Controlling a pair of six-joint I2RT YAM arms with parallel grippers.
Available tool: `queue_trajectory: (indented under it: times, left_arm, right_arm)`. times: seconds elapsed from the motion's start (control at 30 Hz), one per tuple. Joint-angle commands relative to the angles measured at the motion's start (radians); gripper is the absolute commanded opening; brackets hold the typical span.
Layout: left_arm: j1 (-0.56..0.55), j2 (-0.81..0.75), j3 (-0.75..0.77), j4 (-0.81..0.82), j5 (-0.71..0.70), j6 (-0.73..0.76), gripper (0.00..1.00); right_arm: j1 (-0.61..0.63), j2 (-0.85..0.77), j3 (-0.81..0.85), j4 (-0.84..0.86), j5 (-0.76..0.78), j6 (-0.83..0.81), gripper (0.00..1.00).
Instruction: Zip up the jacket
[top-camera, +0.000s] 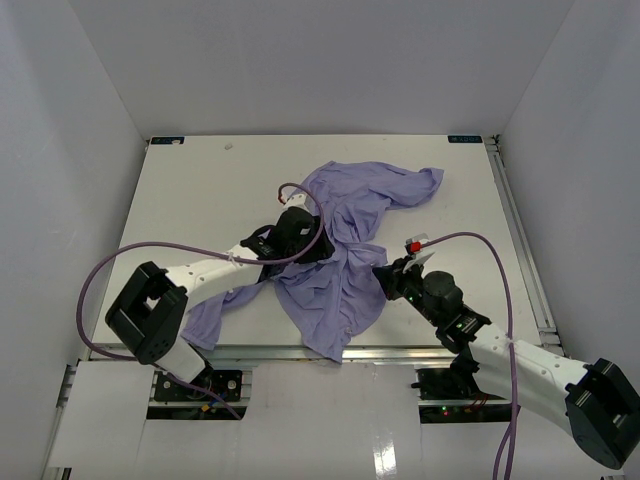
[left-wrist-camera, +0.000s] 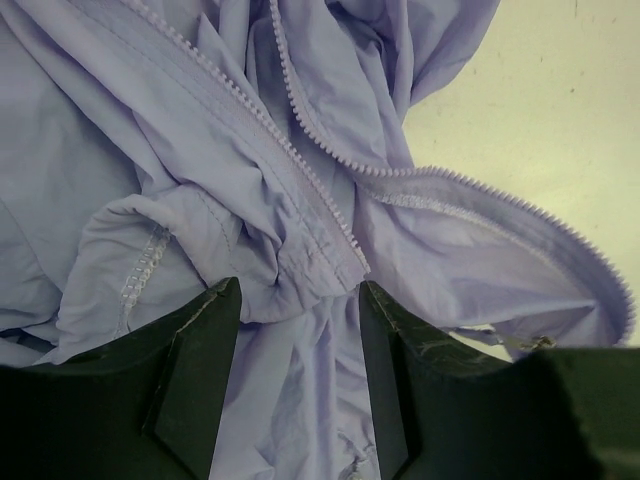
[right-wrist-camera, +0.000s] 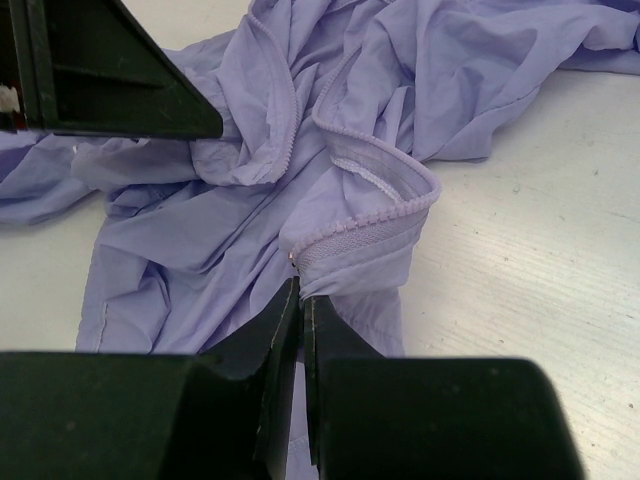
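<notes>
Currently, my left gripper (left-wrist-camera: 298, 292) stands part-open astride the jacket (left-wrist-camera: 80, 120); its zipper tape (left-wrist-camera: 255, 135) runs toward 11 o'clock. At 4 o'clock, my right gripper (right-wrist-camera: 302, 298) pinches the other tape end (right-wrist-camera: 340, 245).

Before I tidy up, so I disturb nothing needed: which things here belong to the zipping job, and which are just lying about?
Part of the job:
the jacket
its zipper teeth
the left end effector, open over a fold
the right end effector, shut on the jacket's zipper edge

Just there:
the table
the purple cables of the arms
</notes>
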Motion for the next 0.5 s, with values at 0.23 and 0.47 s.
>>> queue_trajectory:
  times: [0.23, 0.47]
  left_arm:
    - [0.002, 0.108, 0.154, -0.113, 0.029, -0.085, 0.56]
    - [0.001, 0.185, 0.187, -0.154, 0.028, -0.078, 0.49]
  right_arm:
    - [-0.004, -0.027, 0.007, 0.03, 0.0, -0.017, 0.08]
    - [-0.004, -0.035, 0.002, 0.027, 0.005, -0.017, 0.08]
